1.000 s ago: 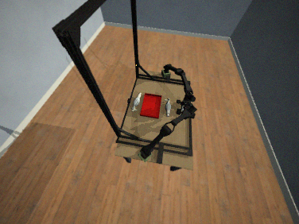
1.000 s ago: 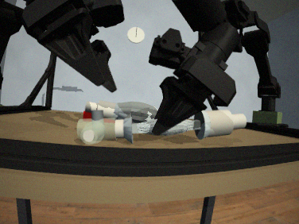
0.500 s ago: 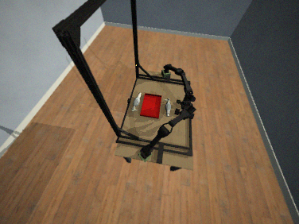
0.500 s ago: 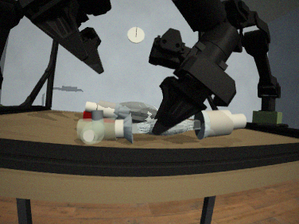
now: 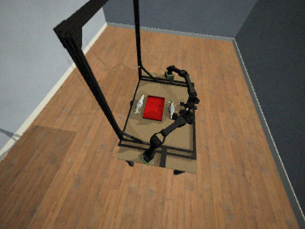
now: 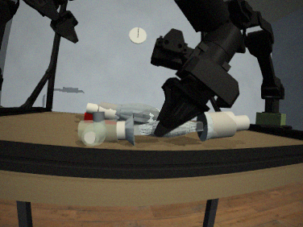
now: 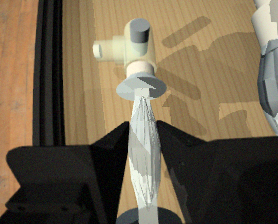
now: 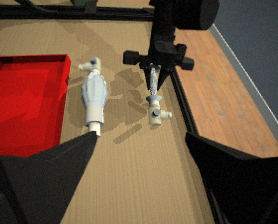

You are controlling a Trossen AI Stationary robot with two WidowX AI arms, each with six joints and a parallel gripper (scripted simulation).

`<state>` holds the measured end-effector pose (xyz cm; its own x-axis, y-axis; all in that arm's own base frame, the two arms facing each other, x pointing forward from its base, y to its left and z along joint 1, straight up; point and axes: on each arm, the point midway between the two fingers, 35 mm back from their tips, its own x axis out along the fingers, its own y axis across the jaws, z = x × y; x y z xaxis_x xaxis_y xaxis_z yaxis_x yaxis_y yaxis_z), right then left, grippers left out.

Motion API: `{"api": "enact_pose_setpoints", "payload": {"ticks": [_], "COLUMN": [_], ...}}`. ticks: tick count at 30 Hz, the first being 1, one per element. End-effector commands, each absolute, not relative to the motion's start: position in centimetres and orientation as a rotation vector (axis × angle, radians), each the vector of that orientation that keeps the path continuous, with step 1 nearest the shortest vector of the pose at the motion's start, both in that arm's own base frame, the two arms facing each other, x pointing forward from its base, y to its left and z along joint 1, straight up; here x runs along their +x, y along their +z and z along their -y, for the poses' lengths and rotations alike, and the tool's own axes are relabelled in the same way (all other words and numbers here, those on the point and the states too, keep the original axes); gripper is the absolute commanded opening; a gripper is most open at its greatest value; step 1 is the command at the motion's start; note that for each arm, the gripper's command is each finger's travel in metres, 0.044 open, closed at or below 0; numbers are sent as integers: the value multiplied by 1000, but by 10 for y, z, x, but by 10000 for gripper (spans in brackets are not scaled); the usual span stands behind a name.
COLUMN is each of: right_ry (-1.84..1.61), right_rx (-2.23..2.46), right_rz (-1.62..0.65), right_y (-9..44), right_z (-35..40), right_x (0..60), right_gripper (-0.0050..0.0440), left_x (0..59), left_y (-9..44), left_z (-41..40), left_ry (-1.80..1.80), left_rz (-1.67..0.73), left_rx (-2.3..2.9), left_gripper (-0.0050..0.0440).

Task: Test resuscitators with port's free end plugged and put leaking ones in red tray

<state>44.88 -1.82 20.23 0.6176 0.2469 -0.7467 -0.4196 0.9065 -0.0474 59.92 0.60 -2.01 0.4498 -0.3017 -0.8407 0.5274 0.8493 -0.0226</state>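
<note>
- Left tool (image 6: pixel 161 131) (image 7: pixel 143 125) (image 8: pixel 154 88): drawn in to a narrow gap and closed on the middle of one resuscitator's bag (image 6: pixel 177 129) (image 7: pixel 144 150) (image 8: pixel 153 79). The bag is pinched thin and creased between the fingers.
- Right tool (image 6: pixel 66 29) (image 8: pixel 141 135): spread wide, nothing between its fingers, raised above the desk (image 5: pixel 174 136) (image 6: pixel 36 128) (image 7: pixel 85 100) (image 8: pixel 125 170) and apart from every unit.
- Held unit: lies along the desk near its edge, outside the tray. A flared collar (image 6: pixel 130 130) (image 7: pixel 141 87) (image 8: pixel 154 99) joins the bag to the pale valve (image 6: pixel 92 132) (image 7: pixel 138 50) (image 8: pixel 155 116). The valve's side branch (image 6: pixel 89 137) (image 7: pixel 105 50) (image 8: pixel 168 115) points towards the desk's edge, and no finger touches it. Plug depth cannot be determined.
- Second resuscitator (image 5: pixel 171 109) (image 6: pixel 134 112) (image 7: pixel 270 75) (image 8: pixel 95 95): lies on the desk between the red tray (image 5: pixel 154 108) (image 6: pixel 88 116) (image 8: pixel 63 100) and the held unit, touching neither. Its bag is full and rounded.
- Third resuscitator (image 5: pixel 139 104): lies on the desk on the tray's opposite side, near the desk's far edge, outside it.
- Tray: flat on the desk. The top view shows no unit inside it.
- Top view: arms cover the held unit; finger detail is too small to judge there.
</note>
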Motion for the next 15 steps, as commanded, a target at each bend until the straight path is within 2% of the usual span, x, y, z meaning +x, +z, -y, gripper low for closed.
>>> {"api": "enact_pose_setpoints", "payload": {"ticks": [1,7,15], "right_ry": [382,373,370], "right_rx": [-238,-250,-252], "right_rz": [-793,-755,-747], "right_y": [213,204,204], "right_z": [11,-1,-2], "right_x": [404,326,317], "right_gripper": [440,440,440], "left_x": [599,599,599], "left_y": [-20,-20,-20], "left_z": [-7,-7,-7], "left_ry": [-519,-519,-518], "left_rz": [-980,-980,-980], "left_rx": [259,259,258], "left_gripper": [0,0,0]}}
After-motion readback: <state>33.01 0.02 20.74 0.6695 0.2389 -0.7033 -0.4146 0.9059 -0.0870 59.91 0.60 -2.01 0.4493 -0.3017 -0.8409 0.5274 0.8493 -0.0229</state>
